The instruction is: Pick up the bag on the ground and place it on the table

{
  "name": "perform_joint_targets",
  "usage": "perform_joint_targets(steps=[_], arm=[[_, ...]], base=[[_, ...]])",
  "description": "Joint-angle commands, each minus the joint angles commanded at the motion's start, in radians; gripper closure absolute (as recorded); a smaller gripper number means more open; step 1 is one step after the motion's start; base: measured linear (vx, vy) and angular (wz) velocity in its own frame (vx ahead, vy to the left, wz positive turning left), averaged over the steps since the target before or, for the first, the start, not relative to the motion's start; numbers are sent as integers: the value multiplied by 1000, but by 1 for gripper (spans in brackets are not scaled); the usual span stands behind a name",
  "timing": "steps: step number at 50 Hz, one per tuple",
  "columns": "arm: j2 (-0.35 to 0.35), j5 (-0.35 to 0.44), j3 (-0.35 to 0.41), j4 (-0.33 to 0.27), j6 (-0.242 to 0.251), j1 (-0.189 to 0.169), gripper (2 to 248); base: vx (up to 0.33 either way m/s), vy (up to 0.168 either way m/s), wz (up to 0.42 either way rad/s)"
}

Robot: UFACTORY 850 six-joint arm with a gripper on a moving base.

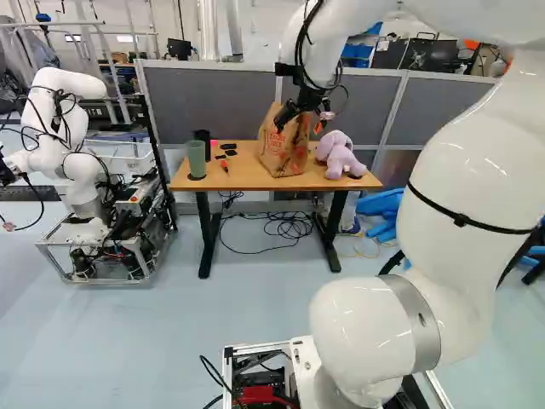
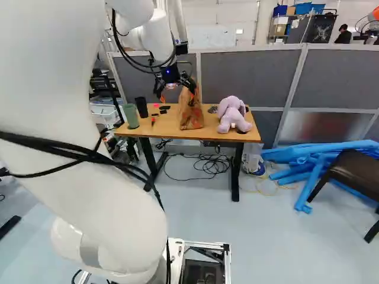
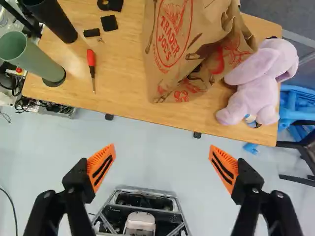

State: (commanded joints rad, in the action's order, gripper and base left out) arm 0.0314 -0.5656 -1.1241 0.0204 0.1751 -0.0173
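Observation:
Wide open, my gripper (image 2: 176,96) hangs over the table in the right base view, close to the brown paper bag (image 2: 190,112). In the wrist view nothing is between the fingers of the gripper (image 3: 162,160); the bag (image 3: 172,44) stands ahead of them, apart from both. The bag rests on the wooden table (image 3: 118,73), roughly upright and crumpled, with red print on its side. In the left base view the arm partly covers the bag (image 1: 283,153).
A lilac plush toy (image 3: 258,83) sits beside the bag. A green cup (image 3: 32,56), black cup (image 3: 51,19), red-handled screwdriver (image 3: 91,59) and small black pieces share the table. Another robot (image 1: 64,145) stands left. Grey partitions (image 2: 249,77) rise behind; blue tubes (image 2: 314,157) lie right.

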Motion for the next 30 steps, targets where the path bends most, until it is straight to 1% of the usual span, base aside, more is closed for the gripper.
perform_joint_targets(steps=[30], arm=[[-89, 412, 297, -6, -50, 5, 3]], base=[[0, 0, 0]])
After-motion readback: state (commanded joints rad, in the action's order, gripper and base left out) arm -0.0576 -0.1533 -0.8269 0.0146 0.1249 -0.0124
